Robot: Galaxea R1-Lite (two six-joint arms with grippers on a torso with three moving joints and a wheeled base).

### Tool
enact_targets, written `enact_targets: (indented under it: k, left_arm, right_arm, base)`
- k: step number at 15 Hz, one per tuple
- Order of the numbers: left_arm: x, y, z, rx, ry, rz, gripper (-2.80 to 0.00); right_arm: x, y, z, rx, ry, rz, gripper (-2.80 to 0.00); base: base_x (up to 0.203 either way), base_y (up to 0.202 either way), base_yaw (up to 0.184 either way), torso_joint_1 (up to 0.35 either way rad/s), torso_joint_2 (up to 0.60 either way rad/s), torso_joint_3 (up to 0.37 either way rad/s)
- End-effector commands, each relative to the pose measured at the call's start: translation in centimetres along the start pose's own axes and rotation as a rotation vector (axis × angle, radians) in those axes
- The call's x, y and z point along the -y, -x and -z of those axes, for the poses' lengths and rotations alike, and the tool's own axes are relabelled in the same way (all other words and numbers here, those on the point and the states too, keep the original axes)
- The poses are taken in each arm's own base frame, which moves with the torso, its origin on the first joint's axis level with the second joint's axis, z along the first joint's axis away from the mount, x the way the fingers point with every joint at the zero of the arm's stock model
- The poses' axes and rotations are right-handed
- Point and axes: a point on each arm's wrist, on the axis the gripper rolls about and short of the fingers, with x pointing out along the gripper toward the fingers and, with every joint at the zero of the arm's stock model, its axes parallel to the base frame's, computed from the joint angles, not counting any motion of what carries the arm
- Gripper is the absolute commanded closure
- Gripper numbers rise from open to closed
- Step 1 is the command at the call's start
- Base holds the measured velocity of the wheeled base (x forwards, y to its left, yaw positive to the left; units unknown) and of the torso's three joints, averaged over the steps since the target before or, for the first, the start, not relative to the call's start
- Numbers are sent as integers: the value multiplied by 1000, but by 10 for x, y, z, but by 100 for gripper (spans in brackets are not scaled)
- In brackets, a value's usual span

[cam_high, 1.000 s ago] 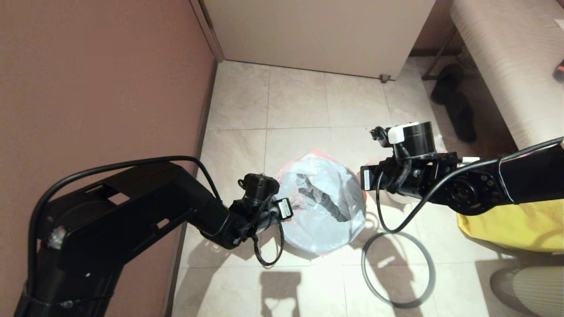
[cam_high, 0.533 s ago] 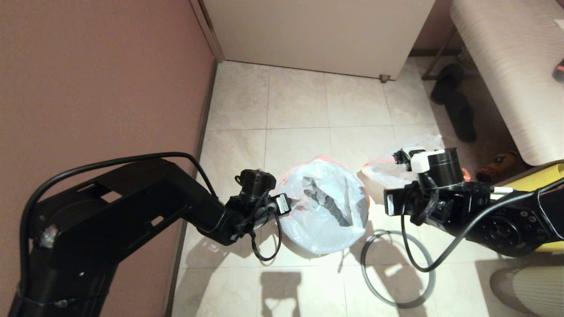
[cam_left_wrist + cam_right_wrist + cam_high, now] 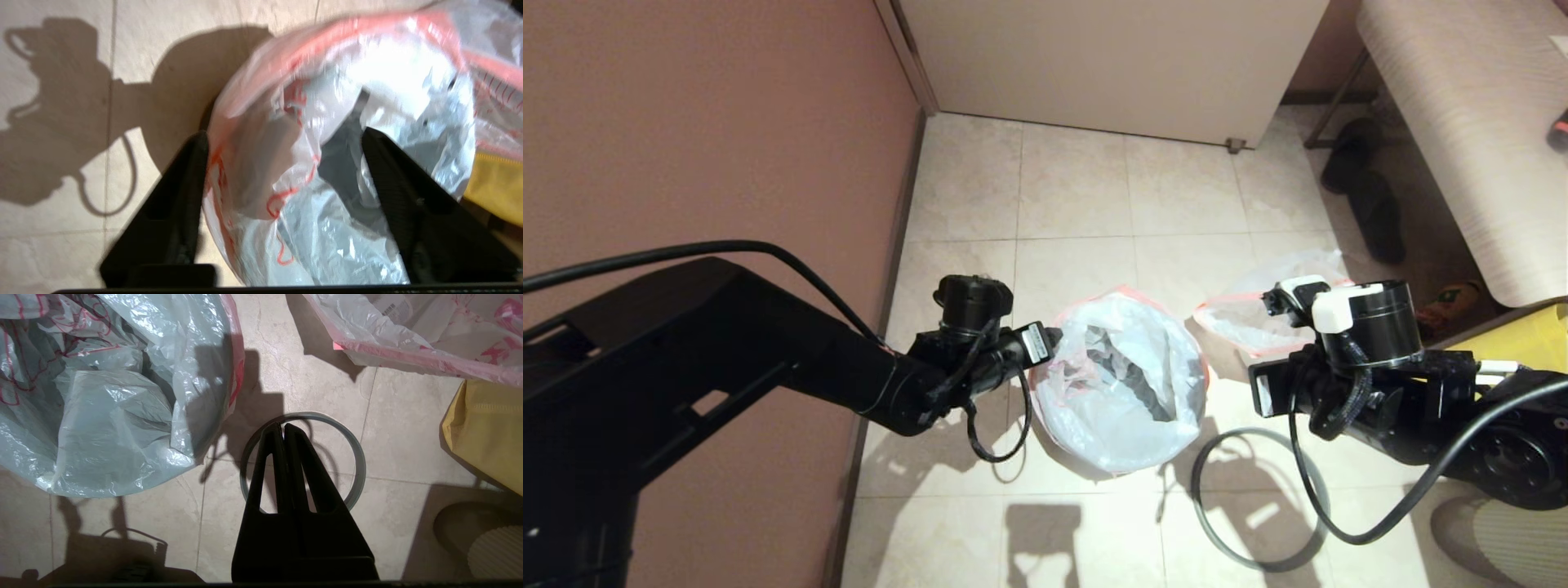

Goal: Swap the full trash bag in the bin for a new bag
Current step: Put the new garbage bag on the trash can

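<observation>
While the new bag is being spread over the bin, its rim is best drawn outward and down all round before the hoop is fetched.

The new bag (image 3: 1123, 384) sits in the bin, of which almost nothing shows under the film, on the floor near the wall-side edge; the full bag (image 3: 1262, 314) lies on the floor just beyond, towards the bench. The left tool (image 3: 282, 163) is seen with its jaws spread, straddling the bag's rim fold without a clear pinch; a fresh bite should be taken further round the rim. The right tool (image 3: 282, 430) is closed on nothing and is held above the grey hoop (image 3: 359, 465) lying on the floor beside the bin. Both arms are reached forward and low, wrists angled down.
</observation>
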Motion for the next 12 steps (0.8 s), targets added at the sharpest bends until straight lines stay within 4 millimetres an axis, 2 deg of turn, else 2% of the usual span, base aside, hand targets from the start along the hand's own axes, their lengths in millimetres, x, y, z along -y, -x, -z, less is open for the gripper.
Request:
enact_targets:
  k: [1, 3, 4, 8, 10, 12]
  left_arm:
    - [-8, 6, -22, 60, 24, -9, 0]
    - [-25, -9, -24, 70, 39, -52, 0]
    - [-27, -10, -29, 81, 48, -57, 0]
    - [-20, 7, -50, 140, 63, -66, 0]
    - [-12, 23, -62, 175, 64, -48, 0]
    - [-2, 46, -79, 220, 65, -24, 0]
  right_arm:
    - [-8, -4, -3, 8, 14, -17, 0]
    - [-23, -19, -18, 44, 30, -57, 0]
    - [-32, -29, -26, 63, 47, -83, 0]
    - [-69, -84, -48, 79, 170, -154, 0]
    - [-83, -110, -40, -21, 250, -196, 0]
    - [-91, -125, -25, -142, 345, -230, 0]
  base:
    - [0, 0, 0, 0, 0, 0]
    - [0, 0, 0, 0, 0, 0]
    - [0, 0, 0, 0, 0, 0]
    - [0, 0, 0, 0, 0, 0]
    - [0, 0, 0, 0, 0, 0]
    - [0, 0, 0, 0, 0, 0]
